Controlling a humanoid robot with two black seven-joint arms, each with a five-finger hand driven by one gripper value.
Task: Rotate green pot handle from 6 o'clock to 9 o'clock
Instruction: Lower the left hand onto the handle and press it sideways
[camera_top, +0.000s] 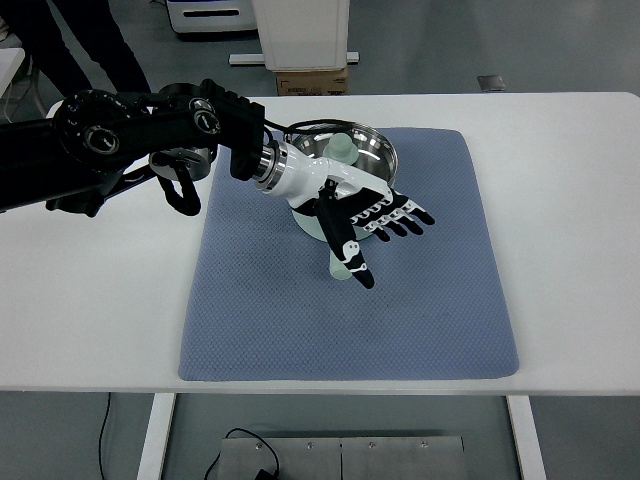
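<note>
Pale green pot (312, 222) with a shiny steel interior is seen at upper centre of the frame, set on the upper part of a blue-grey textured rectangular mat (440, 300). The pot's steel rim (385, 150) is visible to the upper right of the hand, and a pale green knob-like part (342, 147) shows inside or above the bowl; which part it is cannot be told. The pale green handle (340, 268) is seen pointing down toward the lower edge of the frame, just below the pot body, partly covered by the thumb.

The left hand (375, 215), white-palmed with black segmented fingers (405, 217), is reached in from the upper left on a black jointed arm (120, 135) and is held over the pot. The fingers are extended and spread toward the right, and the thumb (350, 250) is pointed downward along the handle. Nothing is seen to be grasped; the hand is released, and whether the thumb touches the handle cannot be told.

The mat is laid on a white rectangular table (570, 250) that fills most of the frame. Beyond the table's far edge, at top centre, a white cabinet base (300, 35) with a brown cardboard box (312, 82) is seen on a grey floor. At the upper left corner, a person's dark trouser legs (80, 40) are visible. A black cable (250, 445) is seen under the table at the bottom.
</note>
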